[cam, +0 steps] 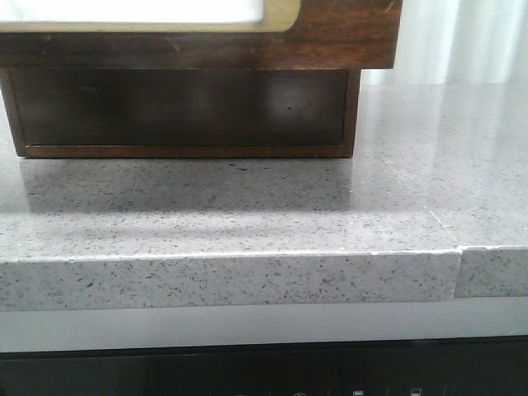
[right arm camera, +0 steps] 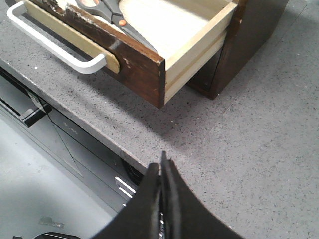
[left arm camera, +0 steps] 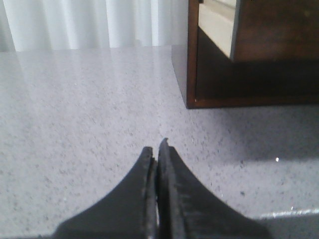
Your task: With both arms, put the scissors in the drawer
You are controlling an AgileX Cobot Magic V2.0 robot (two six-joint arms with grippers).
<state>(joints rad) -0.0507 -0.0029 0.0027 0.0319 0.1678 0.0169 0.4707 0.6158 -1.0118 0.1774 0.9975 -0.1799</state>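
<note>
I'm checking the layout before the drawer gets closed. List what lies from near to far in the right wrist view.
Right gripper, shut → grey countertop → the drawer, pulled open, with its white handle → the scissors lying inside it.

Soft daylight, glare on countertop [cam: 247,223], dark shadow under drawer [cam: 346,41].

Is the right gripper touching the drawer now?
Apart. The right wrist view shows the right gripper, jaws shut, over bare countertop, with a clear stretch of counter between it and the open drawer.
</note>
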